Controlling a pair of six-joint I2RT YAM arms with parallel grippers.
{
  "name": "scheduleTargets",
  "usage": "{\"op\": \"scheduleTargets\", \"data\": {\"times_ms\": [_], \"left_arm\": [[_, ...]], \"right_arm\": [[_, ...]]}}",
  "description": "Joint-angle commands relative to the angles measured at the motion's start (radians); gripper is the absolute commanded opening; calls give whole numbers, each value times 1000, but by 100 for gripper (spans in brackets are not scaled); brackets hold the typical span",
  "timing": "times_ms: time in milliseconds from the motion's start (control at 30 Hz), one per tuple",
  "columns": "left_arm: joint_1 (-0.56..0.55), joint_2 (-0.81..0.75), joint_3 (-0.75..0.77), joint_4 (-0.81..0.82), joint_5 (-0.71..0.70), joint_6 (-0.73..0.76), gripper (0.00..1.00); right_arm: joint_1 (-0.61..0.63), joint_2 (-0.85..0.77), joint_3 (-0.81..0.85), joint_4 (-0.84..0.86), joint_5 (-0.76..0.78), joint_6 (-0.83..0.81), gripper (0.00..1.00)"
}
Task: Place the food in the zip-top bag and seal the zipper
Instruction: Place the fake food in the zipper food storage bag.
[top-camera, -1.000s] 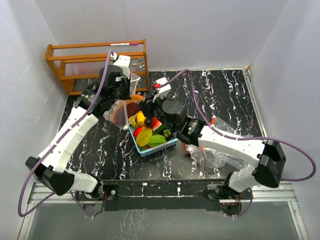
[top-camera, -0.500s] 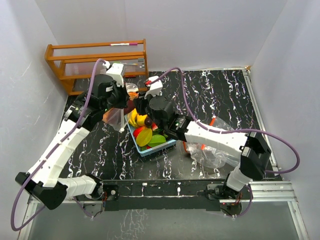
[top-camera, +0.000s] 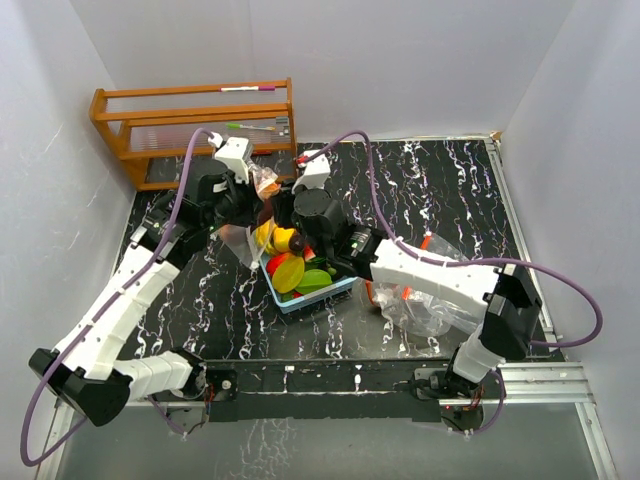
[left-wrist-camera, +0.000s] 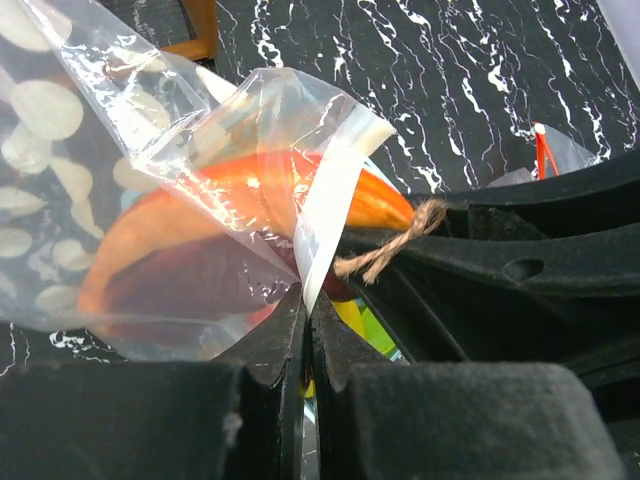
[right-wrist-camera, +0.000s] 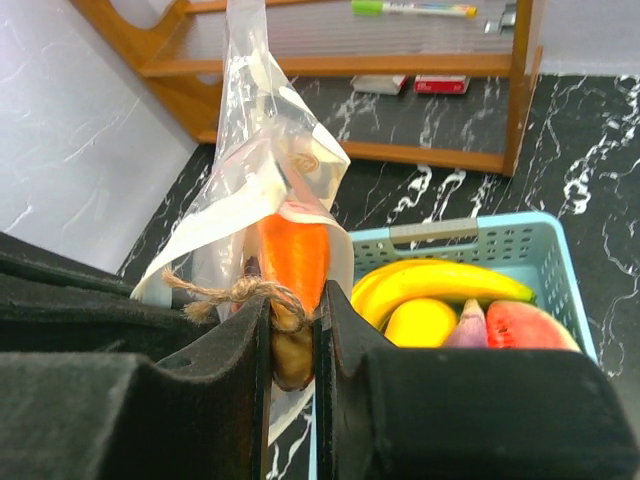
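My left gripper (top-camera: 256, 198) (left-wrist-camera: 308, 296) is shut on the white zipper edge of the clear zip-top bag (left-wrist-camera: 190, 230) (top-camera: 238, 238) and holds it up beside the basket. My right gripper (top-camera: 284, 206) (right-wrist-camera: 293, 296) is shut on the brown stem end of an orange toy vegetable (right-wrist-camera: 295, 250) tied with twine. Its orange body sits in the bag's mouth (left-wrist-camera: 300, 190). A dark red piece (left-wrist-camera: 190, 285) lies inside the bag. More food sits in the light-blue basket (right-wrist-camera: 560, 235): banana (right-wrist-camera: 440, 280), mango (right-wrist-camera: 420, 322), watermelon slice (right-wrist-camera: 530, 325), a purple piece (right-wrist-camera: 472, 325).
The basket (top-camera: 300, 303) stands on the black marbled table just in front of both grippers. A second crumpled clear bag (top-camera: 430, 300) with red items lies at the right. A wooden rack (top-camera: 190, 125) with pens stands at the back left. White walls close in the sides.
My left gripper has come down and nearer with the bag. My right gripper has moved only slightly with the orange piece, which now sits in the bag's mouth.
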Motion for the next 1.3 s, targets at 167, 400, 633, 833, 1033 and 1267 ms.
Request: {"op": "scheduleTargets", "data": {"times_ms": [167,400,633,833,1033,1267], "left_arm": [[-6,25,74,-16,89,-26,0],[-7,53,-8,41,108,-67,0],[-6,73,-21,43,74,-82,0],[-6,90,-6,47,55,-77,0],[-5,100,-4,58,57,-83,0],[-6,81,44,27,37,-79,0]], "right_arm": [[6,-150,-12,-201,-163,154,23],[5,-142,-55,-160,-253,134,58],[5,-169,-84,-195,-192,85,67],[4,-297,-152,-185,-125,60,74],[1,-387,-213,-220,-105,60,73],[-2,-381,-338,-216,-193,126,68]]}}
